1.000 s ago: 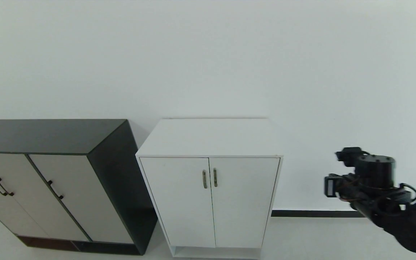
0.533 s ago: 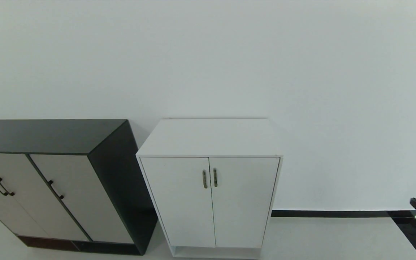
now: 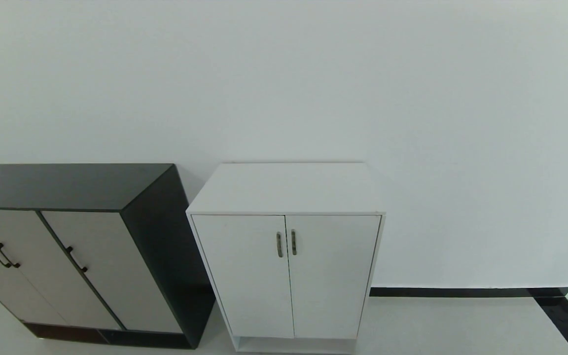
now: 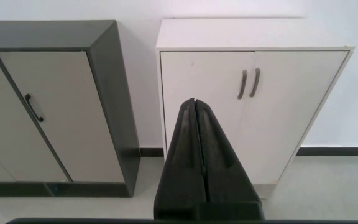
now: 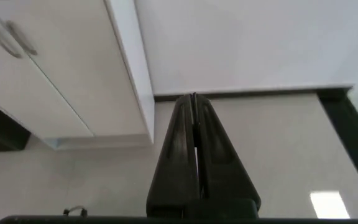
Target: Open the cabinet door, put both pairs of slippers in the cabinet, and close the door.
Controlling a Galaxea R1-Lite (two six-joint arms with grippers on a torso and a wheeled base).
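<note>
Two-door white cabinet (image 3: 244, 276), shut, at lower centre of the head frame; left gripper (image 4: 196, 103) and right gripper (image 5: 194, 97) pressed closed, empty; for opening, probably best: part the jaws, square them on a handle (image 3: 293, 242) beside the middle seam, pull along the hinge arc.

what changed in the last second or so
The right arm drew back and to the right, out past the head view's edge. Its right tool is shut and empty, pointing at the floor beside the white cabinet. Nothing was taken hold of or let go. The white cabinet stayed closed and the dark cabinet kept its place. The left tool is shut.
</note>
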